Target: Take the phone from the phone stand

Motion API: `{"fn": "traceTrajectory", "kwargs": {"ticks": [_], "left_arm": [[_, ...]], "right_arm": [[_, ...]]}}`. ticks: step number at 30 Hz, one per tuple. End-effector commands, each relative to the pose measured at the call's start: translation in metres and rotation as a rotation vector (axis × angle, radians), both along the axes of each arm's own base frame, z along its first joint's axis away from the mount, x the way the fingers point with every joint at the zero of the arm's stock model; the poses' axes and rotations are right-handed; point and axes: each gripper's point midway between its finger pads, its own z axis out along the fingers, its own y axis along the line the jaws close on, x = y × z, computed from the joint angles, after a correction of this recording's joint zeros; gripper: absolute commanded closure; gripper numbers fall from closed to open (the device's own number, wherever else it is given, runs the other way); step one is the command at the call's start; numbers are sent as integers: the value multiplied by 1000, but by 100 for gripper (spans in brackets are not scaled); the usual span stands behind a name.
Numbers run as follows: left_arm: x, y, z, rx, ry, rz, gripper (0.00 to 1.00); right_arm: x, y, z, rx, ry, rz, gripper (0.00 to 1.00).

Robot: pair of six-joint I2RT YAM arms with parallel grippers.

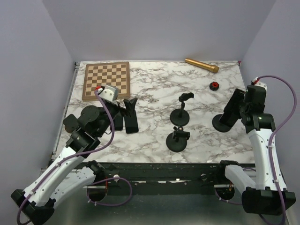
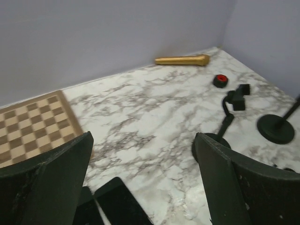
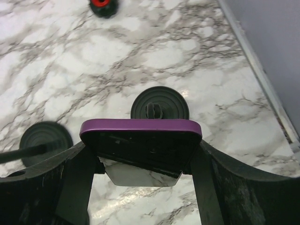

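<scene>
A phone in a purple case (image 3: 140, 140) stands upright on the black phone stand (image 3: 160, 104) at the table's right; in the top view the phone (image 1: 233, 108) leans over the stand's round base (image 1: 219, 123). My right gripper (image 3: 140, 166) is shut on the phone, a finger (image 3: 77, 178) pressed on each side edge; it also shows in the top view (image 1: 241, 105). My left gripper (image 2: 143, 187) is open and empty above the left of the table (image 1: 125, 107). Two dark phones (image 2: 119, 204) lie flat below it (image 1: 131, 123).
Two empty black stands (image 1: 180, 115) (image 1: 177, 139) stand mid-table. A chessboard (image 1: 107, 79) lies at the back left, a gold cylinder (image 1: 201, 64) at the back edge, and a red-and-black knob (image 1: 214, 86) behind the held phone. The right wall is close to the right arm.
</scene>
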Motion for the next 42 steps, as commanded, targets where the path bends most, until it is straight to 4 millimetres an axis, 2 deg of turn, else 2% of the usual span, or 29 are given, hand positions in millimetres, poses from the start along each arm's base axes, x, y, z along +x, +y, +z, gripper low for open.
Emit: {"fn": "traceTrajectory", "kwargs": {"ticks": [1,4,7,11,14,17,24,27,31,37,42], "left_arm": [[-39,-72,4,-26,-24,-436,5],[-54,-107,0,-57,39,-595,12],[-61,-138,-1,-96,116,-656,14],[-76,-186,-5,-115,177,-720,14],[-79,-218,-8,-138,232,-741,18],[-75,-248,-17,-133,284,-746,21],[-58,-302,-43,-106,372,-786,33],[-46,-314,-58,-79,416,-752,37],[-34,-325,-72,-77,429,-712,37],[-25,-337,-88,-61,439,-699,38],[-14,-347,-101,-45,465,-669,48]], "right_arm": [[9,55,7,128,-40,260,96],[10,75,5,173,-23,351,97],[10,94,-2,190,3,427,97],[10,103,-1,201,0,464,96],[10,112,-2,224,4,504,96],[9,116,-4,234,11,518,96],[1,125,-7,274,54,548,96],[-1,129,-5,288,48,565,96],[-2,132,-3,298,42,583,96],[-1,135,-3,309,41,590,96],[1,135,-4,312,49,592,96]]}}
